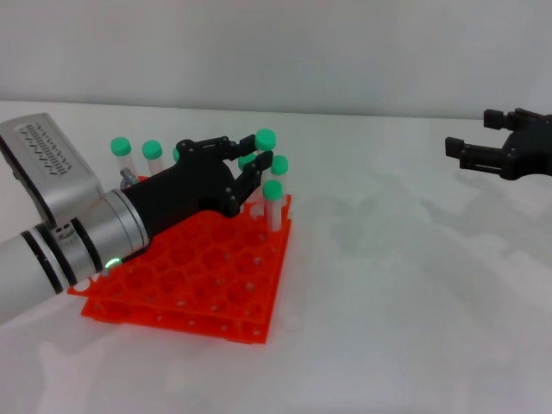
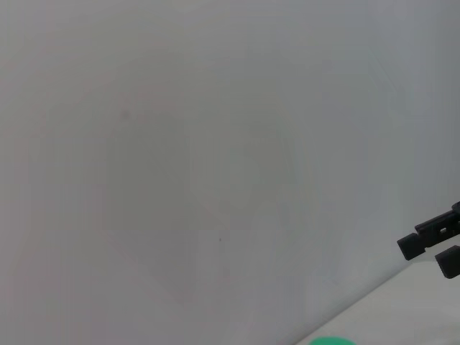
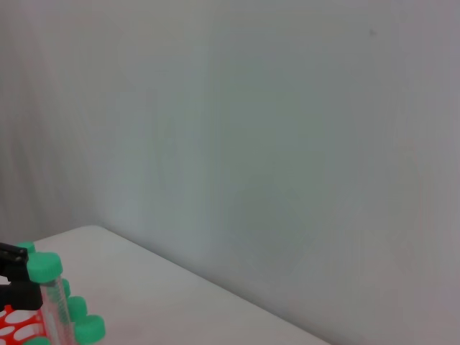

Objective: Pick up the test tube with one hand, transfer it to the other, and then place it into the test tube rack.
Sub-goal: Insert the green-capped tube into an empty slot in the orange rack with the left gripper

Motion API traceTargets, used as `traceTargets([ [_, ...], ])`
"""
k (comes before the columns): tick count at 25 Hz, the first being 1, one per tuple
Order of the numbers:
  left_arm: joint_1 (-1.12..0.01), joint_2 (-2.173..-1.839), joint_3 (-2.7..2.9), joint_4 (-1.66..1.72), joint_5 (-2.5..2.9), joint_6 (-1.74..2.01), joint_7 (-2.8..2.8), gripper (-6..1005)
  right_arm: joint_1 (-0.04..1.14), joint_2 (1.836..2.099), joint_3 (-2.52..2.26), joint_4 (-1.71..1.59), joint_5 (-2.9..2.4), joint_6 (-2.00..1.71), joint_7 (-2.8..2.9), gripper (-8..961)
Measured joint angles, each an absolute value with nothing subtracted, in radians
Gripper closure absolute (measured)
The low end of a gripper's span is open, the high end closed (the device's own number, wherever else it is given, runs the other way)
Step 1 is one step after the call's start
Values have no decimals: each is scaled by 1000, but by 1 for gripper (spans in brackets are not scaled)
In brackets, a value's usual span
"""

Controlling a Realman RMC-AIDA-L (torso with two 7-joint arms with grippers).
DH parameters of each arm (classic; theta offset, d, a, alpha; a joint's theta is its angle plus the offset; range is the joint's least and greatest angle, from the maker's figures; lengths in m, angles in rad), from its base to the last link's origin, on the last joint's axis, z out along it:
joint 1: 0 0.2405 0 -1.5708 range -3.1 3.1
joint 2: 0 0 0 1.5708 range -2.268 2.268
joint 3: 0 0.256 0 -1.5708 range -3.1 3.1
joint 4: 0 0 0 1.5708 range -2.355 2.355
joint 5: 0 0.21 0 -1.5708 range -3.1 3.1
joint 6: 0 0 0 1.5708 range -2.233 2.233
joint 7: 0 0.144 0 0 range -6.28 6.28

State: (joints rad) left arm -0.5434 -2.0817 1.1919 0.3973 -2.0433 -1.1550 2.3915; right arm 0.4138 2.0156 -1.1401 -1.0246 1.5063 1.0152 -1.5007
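The orange test tube rack [image 1: 200, 289] lies at the left of the white table. My left gripper [image 1: 255, 153], black on a silver wrist, reaches over the rack's far right corner. It looks shut on the test tube [image 1: 266, 138], which stands upright with its green cap a little higher than the caps beside it. In the right wrist view the same test tube [image 3: 47, 284] shows with black fingertips [image 3: 14, 256] against it just under the cap. My right gripper [image 1: 473, 134] hovers far off at the right, open and empty.
Two capped tubes [image 1: 275, 191] stand in the rack close beside the held one, and three more [image 1: 122, 147] stand at its far left corner. A plain wall rises behind the table. The right gripper's fingertips [image 2: 415, 244] show in the left wrist view.
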Motion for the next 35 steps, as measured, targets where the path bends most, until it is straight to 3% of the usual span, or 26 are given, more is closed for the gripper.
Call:
traceTargets([
  [35,-523,-2084,1201,408,-2044,-1169,2391,750,408,2013,-1140,-1006,1506,1014,-1502,124],
])
